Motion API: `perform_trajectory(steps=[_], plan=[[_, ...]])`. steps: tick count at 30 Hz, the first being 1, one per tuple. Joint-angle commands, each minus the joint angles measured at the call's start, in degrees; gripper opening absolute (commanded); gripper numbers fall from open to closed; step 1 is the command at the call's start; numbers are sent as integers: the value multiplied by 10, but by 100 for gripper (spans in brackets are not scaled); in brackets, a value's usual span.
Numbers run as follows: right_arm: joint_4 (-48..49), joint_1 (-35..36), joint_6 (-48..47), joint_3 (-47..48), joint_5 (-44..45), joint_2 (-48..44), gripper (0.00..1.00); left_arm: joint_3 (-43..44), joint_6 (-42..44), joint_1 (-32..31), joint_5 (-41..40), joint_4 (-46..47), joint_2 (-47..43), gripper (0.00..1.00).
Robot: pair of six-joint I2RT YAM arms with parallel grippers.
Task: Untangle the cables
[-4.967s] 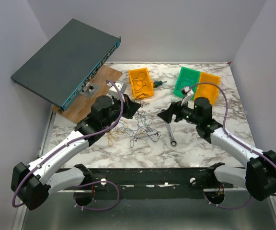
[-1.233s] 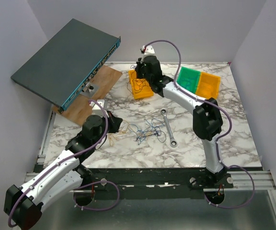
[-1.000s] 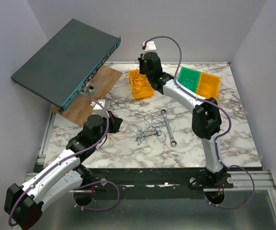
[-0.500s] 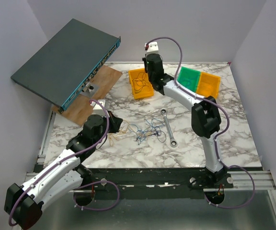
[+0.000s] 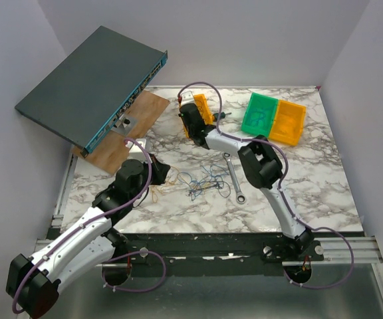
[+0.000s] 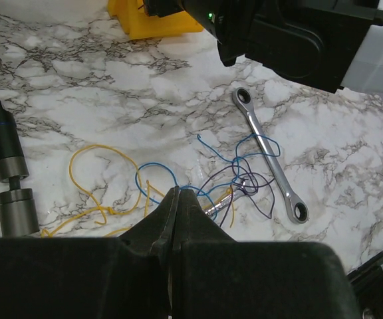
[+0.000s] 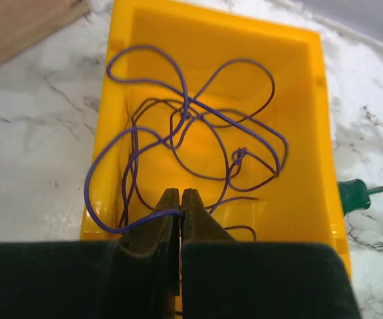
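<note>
1 grip: left end effector [image 6: 173,199] is shut above cables [image 6: 235,183] on open tabletop [image 6: 78,80], right end effector [image 7: 179,199] pinches purple wire [image 7: 178,119] at bin [image 7: 211,18] rim.

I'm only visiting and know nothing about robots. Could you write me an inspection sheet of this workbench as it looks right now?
Surface: white, grey-veined marble tabletop.
Job's things: small tangle of thin blue, yellow and dark wires mid-table; thin purple wires lying in a yellow plastic bin.
Clutter: silver ratchet wrench, wire loops crossing it; green plastic bin and orange plastic bin side by side; wooden board.
Grippers: left gripper jaws shut, tip above the wires; right gripper jaws shut on a purple wire.
Cables: thick purple arm cables arch over both arms.
Surroundings: dark grey flat metal box, tilted, far left; plain pale walls.
</note>
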Motion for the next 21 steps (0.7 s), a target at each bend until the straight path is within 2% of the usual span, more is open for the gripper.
perform_trajectory(steps=[1,10,21], plan=[[-24,-5,11,13,4,22,1,-13,9,4,0,14,-5,1],[-129,-29,78,44,-53,20,1,-13,8,5,9,14,-8,1],[-199,-32,129,-53,-105,-95,1,-22,3,5,15,14,-25,0]])
